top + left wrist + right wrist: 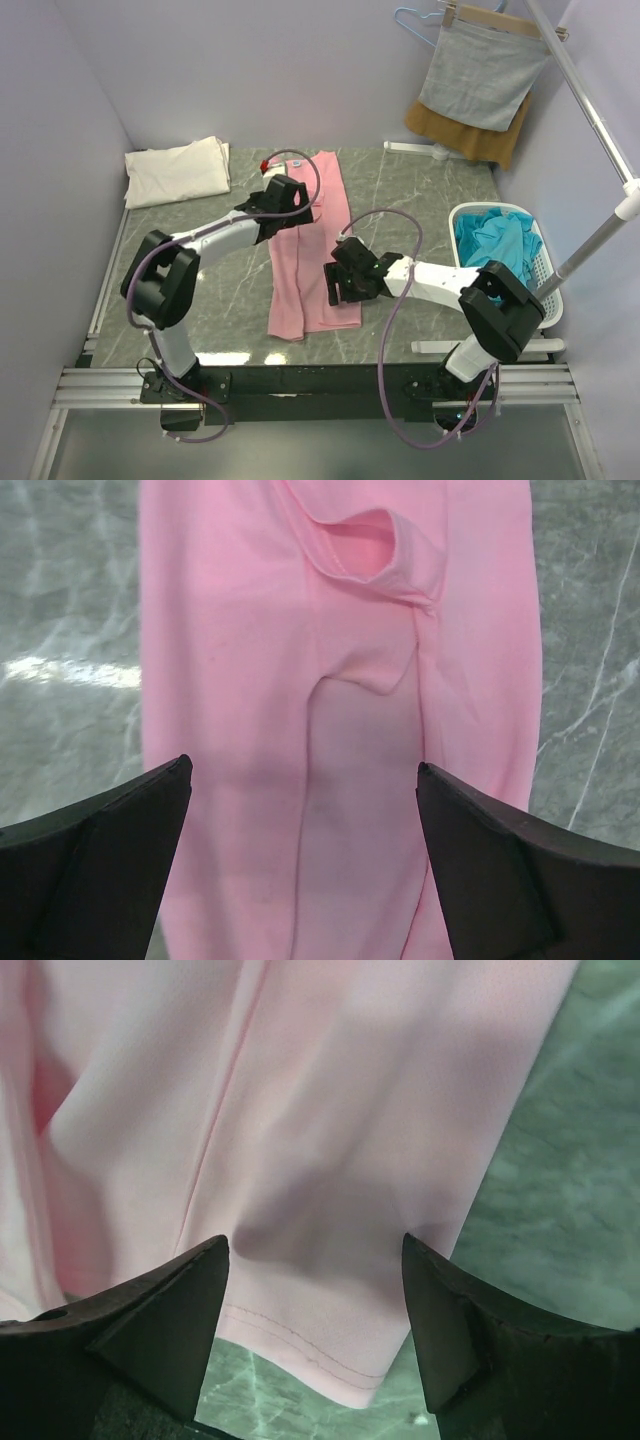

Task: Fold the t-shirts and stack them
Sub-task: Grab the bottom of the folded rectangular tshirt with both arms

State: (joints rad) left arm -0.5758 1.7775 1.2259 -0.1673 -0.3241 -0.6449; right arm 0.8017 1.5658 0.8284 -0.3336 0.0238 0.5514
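Midway through the job, it appears: the pale pink t-shirt (pixel 305 265) is laid flat on the marbled table (pixel 420 190) as a long narrow strip, its sides turned in, so that it can be doubled end over end. The left gripper (pixel 302 770) is poised above the collar end, its fingers spread wide and nothing held between them. A sleeve opening (pixel 365 555) is seen just ahead of them. The right gripper (pixel 315 1245) is stationed over the opposite end, its fingers also well parted and straddling the stitched hem (pixel 300 1350), with no cloth pinched. One arm is placed at each end, judged to be in readiness for a fold along the shirt's length. A cream-white t-shirt (pixel 178 170), already folded, is set at the far left corner, apparently as the base of the stack. Teal-blue t-shirts (pixel 495 240) are heaped in a white basket (pixel 495 207) at the right edge, seemingly awaiting their turn.
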